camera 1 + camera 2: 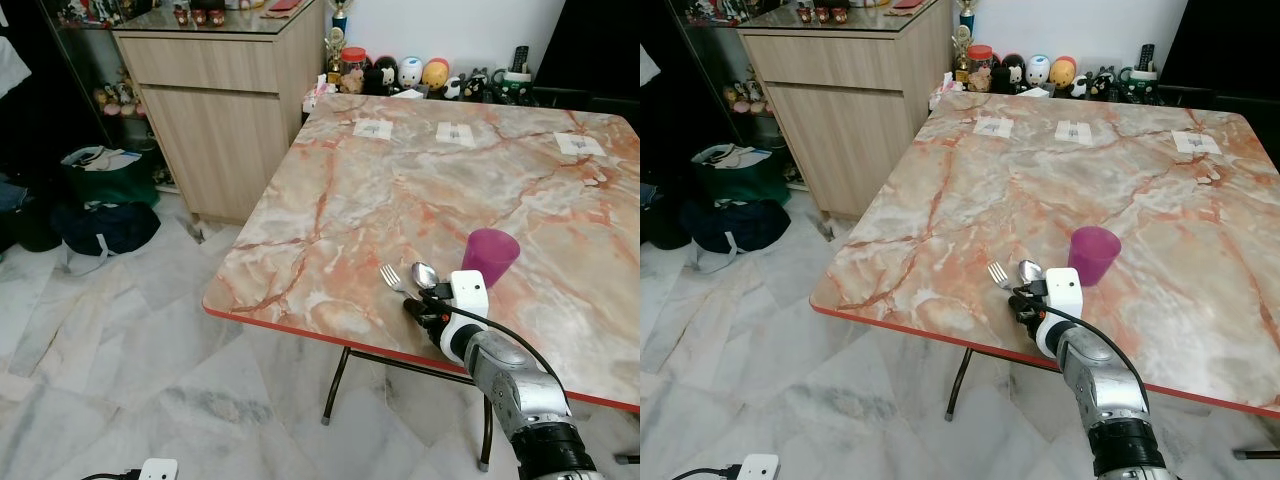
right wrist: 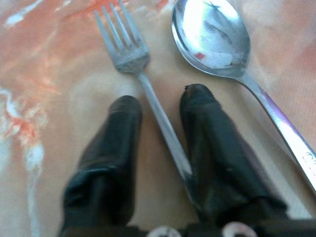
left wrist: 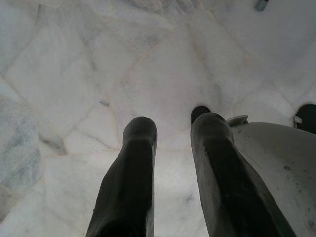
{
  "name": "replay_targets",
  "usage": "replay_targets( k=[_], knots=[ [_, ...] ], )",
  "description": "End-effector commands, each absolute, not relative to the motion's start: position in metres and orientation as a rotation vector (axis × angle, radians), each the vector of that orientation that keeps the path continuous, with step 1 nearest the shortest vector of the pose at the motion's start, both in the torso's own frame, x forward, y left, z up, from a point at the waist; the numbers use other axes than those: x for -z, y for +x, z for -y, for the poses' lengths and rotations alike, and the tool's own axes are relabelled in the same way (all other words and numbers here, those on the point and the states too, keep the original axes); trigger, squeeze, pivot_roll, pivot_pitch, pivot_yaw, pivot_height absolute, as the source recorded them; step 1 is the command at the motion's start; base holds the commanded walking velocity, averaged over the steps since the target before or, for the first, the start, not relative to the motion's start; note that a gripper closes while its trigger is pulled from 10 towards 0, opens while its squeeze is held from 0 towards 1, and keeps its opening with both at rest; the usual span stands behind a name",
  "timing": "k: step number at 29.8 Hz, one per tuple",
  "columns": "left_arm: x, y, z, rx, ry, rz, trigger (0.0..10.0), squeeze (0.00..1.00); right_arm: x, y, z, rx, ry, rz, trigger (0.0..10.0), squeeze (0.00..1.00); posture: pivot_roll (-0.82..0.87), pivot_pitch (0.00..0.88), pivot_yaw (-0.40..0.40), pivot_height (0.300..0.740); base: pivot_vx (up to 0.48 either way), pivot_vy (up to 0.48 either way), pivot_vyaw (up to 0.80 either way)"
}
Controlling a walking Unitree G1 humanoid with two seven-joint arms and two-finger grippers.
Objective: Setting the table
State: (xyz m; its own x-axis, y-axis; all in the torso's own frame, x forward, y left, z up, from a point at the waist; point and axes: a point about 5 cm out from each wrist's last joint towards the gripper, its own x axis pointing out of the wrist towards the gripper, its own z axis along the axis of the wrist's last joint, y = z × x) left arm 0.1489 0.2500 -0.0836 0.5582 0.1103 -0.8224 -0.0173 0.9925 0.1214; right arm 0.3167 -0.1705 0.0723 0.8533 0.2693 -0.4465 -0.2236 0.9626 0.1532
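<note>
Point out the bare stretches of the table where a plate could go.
The table is bare across its middle, between the three napkins at the far edge and the cup. Its near left corner is bare too. Crowded: the near edge, where the fork, spoon, cup and right claw cluster.

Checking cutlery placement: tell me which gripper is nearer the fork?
Right. The right gripper straddles the fork handle on the table; the left gripper hangs over the floor.

A silver right arm [image 1: 515, 385] carries a white wrist block, a black cable and black fingers [image 2: 217, 143].
</note>
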Motion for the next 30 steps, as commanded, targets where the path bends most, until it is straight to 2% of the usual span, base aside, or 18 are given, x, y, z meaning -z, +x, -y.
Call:
replay_targets(
  k=[1, 17, 24, 25, 26, 27, 28, 30],
  knots=[
    [0.086, 0.144, -0.251, -0.084, 0.095, -1.0, 10.0, 0.0, -0.062, 0.313, 0.165, -0.283, 0.096, -0.545, 0.0, 0.0, -0.06, 0.037, 0.033, 0.74, 0.0, 0.0, 0.0],
    [0.086, 0.143, -0.252, -0.082, 0.1, -1.004, 10.0, 0.0, -0.064, 0.314, 0.158, -0.306, 0.092, -0.523, 0.0, 0.0, -0.06, 0.036, 0.031, 0.74, 0.0, 0.0, 0.0],
    [0.086, 0.143, -0.252, -0.084, 0.111, -1.007, 10.0, 0.0, -0.077, 0.318, 0.149, -0.291, 0.129, -0.385, 0.0, 0.0, -0.06, 0.035, 0.029, 0.74, 0.0, 0.0, 0.0],
    [0.086, 0.143, -0.252, -0.085, 0.113, -1.007, 10.0, 0.0, -0.085, 0.321, 0.147, -0.282, 0.144, -0.311, 2.3, 0.0, -0.06, 0.034, 0.029, 0.74, 0.0, 0.0, 0.0],
    [0.086, 0.143, -0.252, -0.085, 0.113, -1.007, 10.0, 0.0, -0.085, 0.321, 0.147, -0.282, 0.144, -0.311, 2.3, 0.0, -0.06, 0.034, 0.029, 0.74, 0.0, 0.0, 0.0],
    [0.086, 0.143, -0.252, -0.086, 0.114, -1.007, 10.0, 0.0, -0.091, 0.322, 0.145, -0.276, 0.15, -0.262, 8.4, 0.0, -0.06, 0.035, 0.029, 0.74, 0.0, 0.0, 0.0],
    [0.086, 0.143, -0.252, -0.086, 0.115, -1.008, 10.0, 0.0, -0.095, 0.322, 0.145, -0.272, 0.149, -0.234, 10.0, 0.0, -0.06, 0.035, 0.028, 0.74, 0.0, 0.0, 0.0],
    [0.086, 0.143, -0.252, -0.086, 0.116, -1.008, 10.0, 0.0, -0.101, 0.323, 0.144, -0.259, 0.117, -0.176, 10.0, 0.0, -0.06, 0.035, 0.028, 0.74, 0.0, 0.0, 0.0]
  ],
)
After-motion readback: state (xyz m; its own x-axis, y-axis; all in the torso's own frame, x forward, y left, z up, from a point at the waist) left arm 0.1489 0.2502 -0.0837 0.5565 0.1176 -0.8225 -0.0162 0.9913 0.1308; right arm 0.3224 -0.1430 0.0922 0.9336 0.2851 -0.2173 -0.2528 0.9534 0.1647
